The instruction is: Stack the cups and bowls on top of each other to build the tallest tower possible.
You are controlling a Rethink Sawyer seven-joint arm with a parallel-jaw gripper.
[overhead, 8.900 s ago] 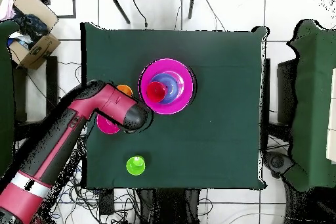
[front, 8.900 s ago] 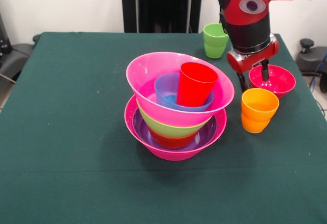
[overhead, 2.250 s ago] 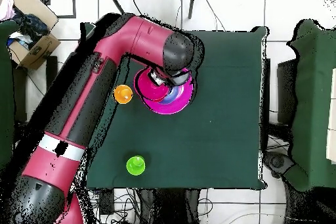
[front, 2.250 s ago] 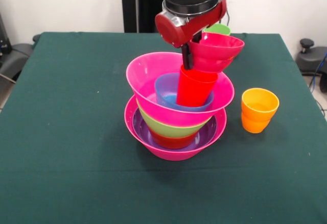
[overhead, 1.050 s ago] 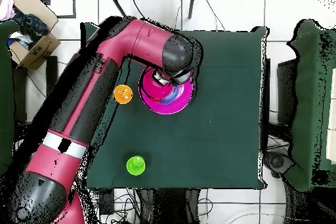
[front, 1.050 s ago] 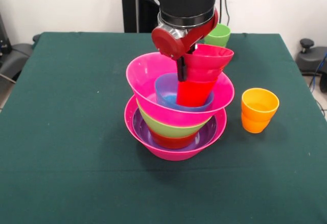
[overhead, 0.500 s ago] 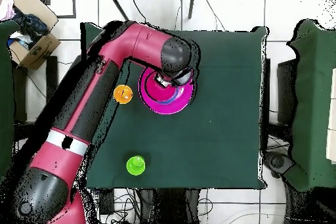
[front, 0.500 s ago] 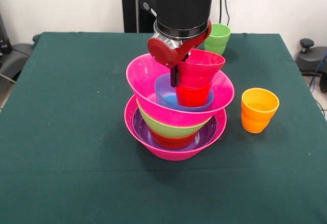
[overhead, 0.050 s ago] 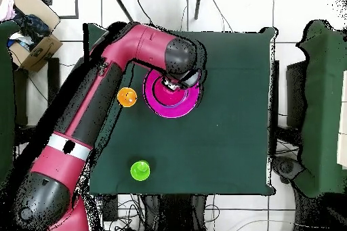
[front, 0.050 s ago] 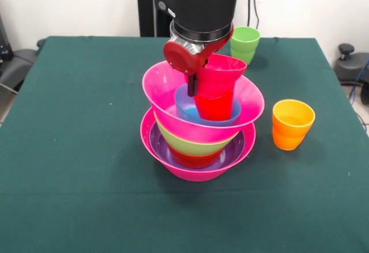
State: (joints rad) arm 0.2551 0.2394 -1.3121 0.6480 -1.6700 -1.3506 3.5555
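The tower (front, 0.050 s ago: 199,132) stood near the middle of the green table (front, 0.050 s ago: 75,149). Its base was a large pink bowl (front, 0.050 s ago: 196,169), with a purple bowl (front, 0.050 s ago: 158,146), an orange-red bowl (front, 0.050 s ago: 193,159) and a lime green bowl (front, 0.050 s ago: 184,143) nested inside it. A second large pink bowl (front, 0.050 s ago: 167,89) sat tilted on those, holding a small blue bowl (front, 0.050 s ago: 185,106) with the red cup (front, 0.050 s ago: 216,108) upright in it. The crimson bowl (front, 0.050 s ago: 222,74) rested over the top of the red cup, leaning slightly. The gripper (front, 0.050 s ago: 192,83) was clamped on the crimson bowl's rim at the side nearer the blue bowl, one dark finger (front, 0.050 s ago: 191,85) showing against the outside of the bowl. From overhead, the arm (overhead, 0.050 s ago: 101,106) reached across the table's edge and covered part of the tower (overhead, 0.050 s ago: 177,97). The orange cup (front, 0.050 s ago: 292,124) stood upright on the table beside the tower, apart from it. The green cup (front, 0.050 s ago: 244,44) stood upright farther back, partly behind the arm.
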